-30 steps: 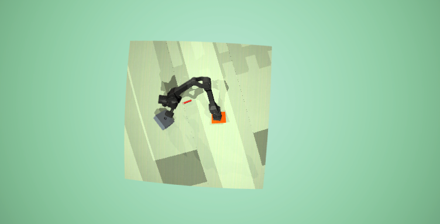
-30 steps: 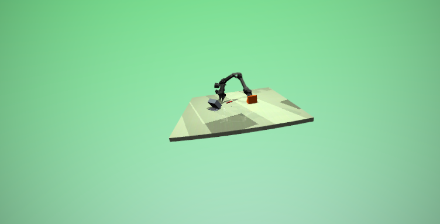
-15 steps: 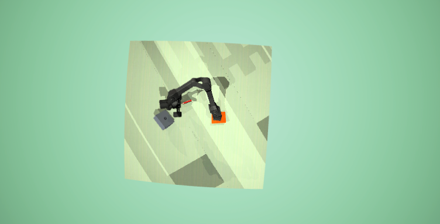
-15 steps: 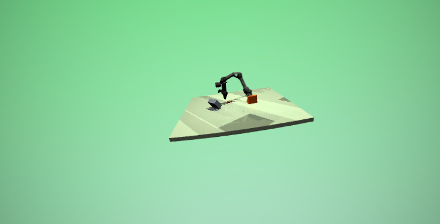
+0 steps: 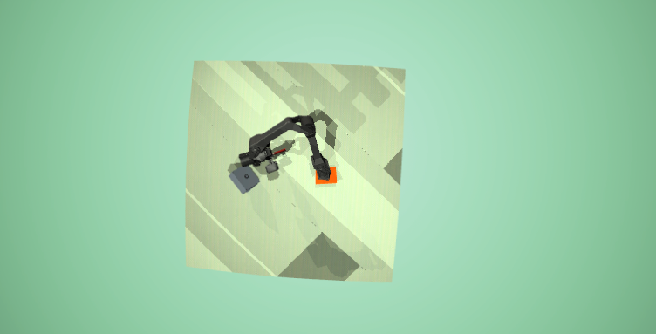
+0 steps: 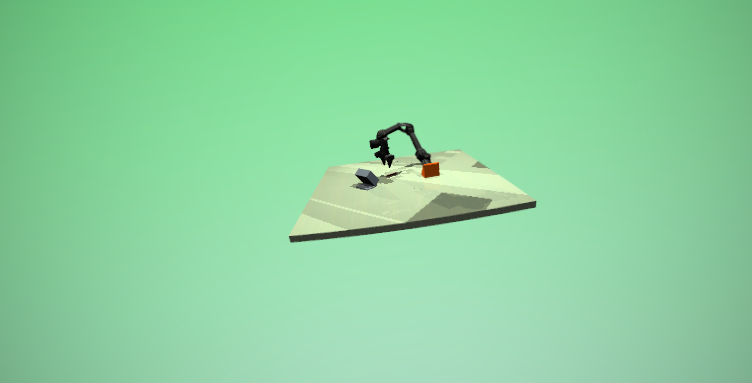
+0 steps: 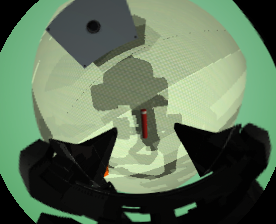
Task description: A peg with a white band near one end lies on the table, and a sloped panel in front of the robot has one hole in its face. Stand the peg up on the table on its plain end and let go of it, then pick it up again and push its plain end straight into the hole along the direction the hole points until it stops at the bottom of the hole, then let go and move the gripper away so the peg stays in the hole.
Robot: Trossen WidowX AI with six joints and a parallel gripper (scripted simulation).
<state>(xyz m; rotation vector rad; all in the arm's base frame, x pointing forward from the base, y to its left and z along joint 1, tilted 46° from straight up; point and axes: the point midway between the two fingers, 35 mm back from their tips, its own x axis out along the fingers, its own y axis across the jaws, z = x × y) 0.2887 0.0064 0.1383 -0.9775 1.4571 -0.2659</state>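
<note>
- The tool [image 5: 266,155] [image 6: 388,163] [image 7: 146,127] is released, its fingers wide apart with nothing between them, presumably to leave room for straddling the peg.
- The peg [image 5: 279,151] [image 6: 392,173] [image 7: 145,126] lies flat on the surface [image 5: 220,221] [image 6: 342,211] [image 7: 209,65], below the tool; the wrist view frames it between the fingertips, its pale end pointing away from the palm.
- That alignment looks meant for a grip across the peg's sides, before standing it up.
- The sloped panel [image 5: 243,182] [image 6: 367,176] [image 7: 71,32] sits ahead and left of the tool in the wrist view, its hole [image 5: 246,175] [image 7: 93,26] unfilled.
- The panel's near edge stands apart from the peg; lowering seems unobstructed, though swinging the peg upright may need care there.
</note>
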